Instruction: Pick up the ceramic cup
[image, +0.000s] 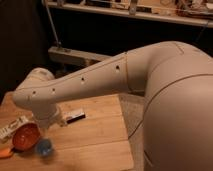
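The white arm (95, 80) reaches from the robot's bulky body (175, 115) down over the wooden table (95, 140). Its rounded wrist hangs above the picture-left part of the tabletop. The gripper (48, 121) sits right under that wrist, pointing down at the table, and the wrist housing hides most of it. Whether it is released or clenched cannot be told, and nothing can be seen held in it.

The ceramic cup (44, 147) stands upright on the table just in front of the gripper, towards the camera. It is small, round, light blue and glossy. Whether the gripper touches it cannot be told. The wider orange bowl (26, 136) sits just beside the cup, on the gripper's picture-left side. Beyond the bowl, a white tube-like packet (12, 128) lies flat, with print too small to read. An orange scrap (5, 152) shows at the picture's left edge, near the bowl. On the gripper's other side, near it, a small flat black-and-white packet (75, 116) lies on the wood. Its label is not legible. A cluttered shelf (130, 12) runs across the dark background, well behind the arm.
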